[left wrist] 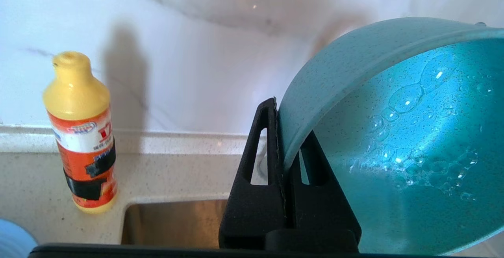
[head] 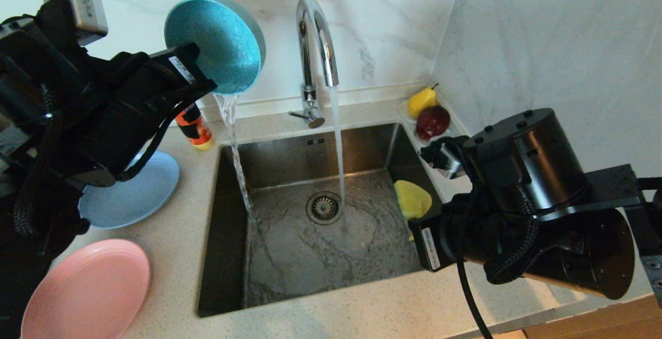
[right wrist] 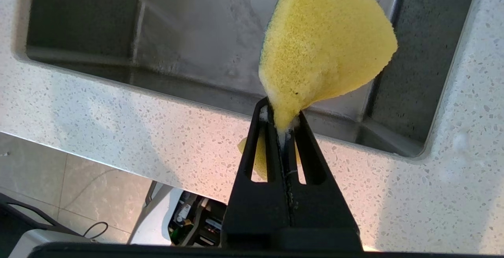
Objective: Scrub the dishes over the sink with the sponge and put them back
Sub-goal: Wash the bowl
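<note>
Tap (head: 316,39) running into steel sink (head: 331,277); soap bottle (left wrist: 82,132) on counter behind left corner. Pink plate (head: 88,292) and blue plate (head: 135,194) lie on the left counter. Left gripper (left wrist: 284,140) clamps speckled teal bowl (left wrist: 397,132) by its rim, tilted, water pouring out. Right gripper (right wrist: 282,128) pinches yellow sponge (right wrist: 323,49) tight over the sink's right edge.

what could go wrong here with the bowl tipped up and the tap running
1. The left gripper pinches only the rim of the wet, soapy small teal plastic bowl; it could slip and drop into the square brushed-steel sink.
2. The bowl pours close to the sink's left edge, so water may splash the speckled countertop and the round light-blue plate.
3. The right gripper clamps just a corner of the yellow sponge, which might pull free.
</note>
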Controlling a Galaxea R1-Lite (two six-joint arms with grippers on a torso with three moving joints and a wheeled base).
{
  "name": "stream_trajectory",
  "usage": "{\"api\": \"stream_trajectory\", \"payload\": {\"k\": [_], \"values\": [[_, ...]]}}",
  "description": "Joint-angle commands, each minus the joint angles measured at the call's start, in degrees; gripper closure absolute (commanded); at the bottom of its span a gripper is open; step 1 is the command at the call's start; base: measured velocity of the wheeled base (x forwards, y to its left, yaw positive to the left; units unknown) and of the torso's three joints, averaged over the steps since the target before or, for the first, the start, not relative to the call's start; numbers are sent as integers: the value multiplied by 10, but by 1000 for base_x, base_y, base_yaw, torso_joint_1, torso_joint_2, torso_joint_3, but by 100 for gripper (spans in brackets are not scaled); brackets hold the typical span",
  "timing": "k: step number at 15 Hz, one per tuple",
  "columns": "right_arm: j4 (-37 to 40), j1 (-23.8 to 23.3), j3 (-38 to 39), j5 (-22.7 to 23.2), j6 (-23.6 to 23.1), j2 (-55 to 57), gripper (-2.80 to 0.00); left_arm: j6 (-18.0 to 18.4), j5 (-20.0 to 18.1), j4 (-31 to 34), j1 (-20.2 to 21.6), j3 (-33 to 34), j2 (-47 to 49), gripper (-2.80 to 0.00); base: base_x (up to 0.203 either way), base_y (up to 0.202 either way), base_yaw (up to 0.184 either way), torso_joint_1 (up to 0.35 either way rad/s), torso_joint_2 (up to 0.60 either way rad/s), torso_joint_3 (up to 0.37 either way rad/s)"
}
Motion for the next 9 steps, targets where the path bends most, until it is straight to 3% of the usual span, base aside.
{"api": "stream_trajectory", "payload": {"k": [1, 3, 9], "values": [[2, 0, -1, -2, 1, 2, 0, 1, -4, -8, 0, 6, -30, 0, 0, 0, 0, 0, 0, 0], [2, 0, -1, -2, 1, 5, 0, 4, -25, -11, 0, 12, -59, 0, 0, 0, 0, 0, 0, 0], [0, 4, -5, -2, 2, 16, 0, 11, -31, -23, 0, 22, -91, 0, 0, 0, 0, 0, 0, 0]]}}
